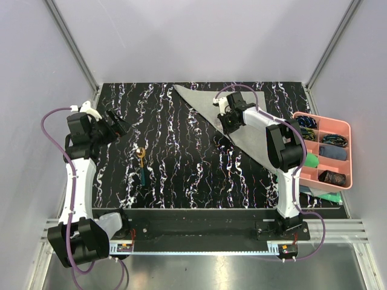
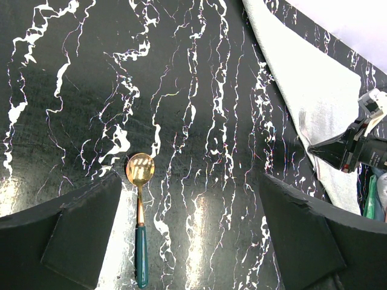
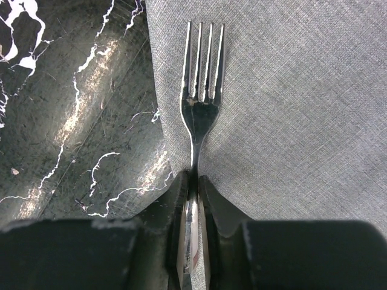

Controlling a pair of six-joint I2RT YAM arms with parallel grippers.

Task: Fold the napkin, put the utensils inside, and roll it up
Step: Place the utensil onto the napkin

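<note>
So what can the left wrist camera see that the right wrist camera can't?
Only the left wrist view shows the spoon, lying on the table under the open left gripper. Both wrist views show the fork, its handle pinched by the right gripper, its tines over the napkin. Both show the napkin, the black marbled table and the right gripper, which is small and off to the side in the left wrist view.
</note>
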